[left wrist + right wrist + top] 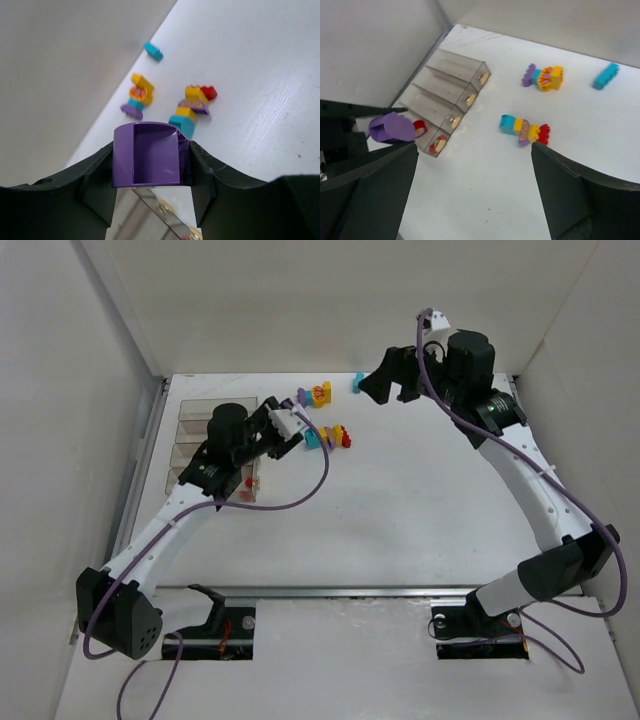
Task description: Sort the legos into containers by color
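In the left wrist view the hollow purple plastic brick (pixel 150 155) fills the left gripper (pixel 152 150), hiding the gap between its fingers; the far cyan brick (pixel 153 51) is blurred. In the top view the left arm (pixel 180 520) covers the near part of the block of four clear smoky plastic bins (pixel 195 412), and the purple brick is hidden. In the right wrist view the right gripper (pixel 474 150) runs off the lower edge, and the red pieces (pixel 420 127) in the nearest bin sit half behind the purple brick

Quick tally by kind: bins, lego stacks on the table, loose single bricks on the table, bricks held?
bins: 4
lego stacks on the table: 2
loose singles on the table: 1, the cyan brick
held: 1, the purple brick in the left gripper
Total: 8
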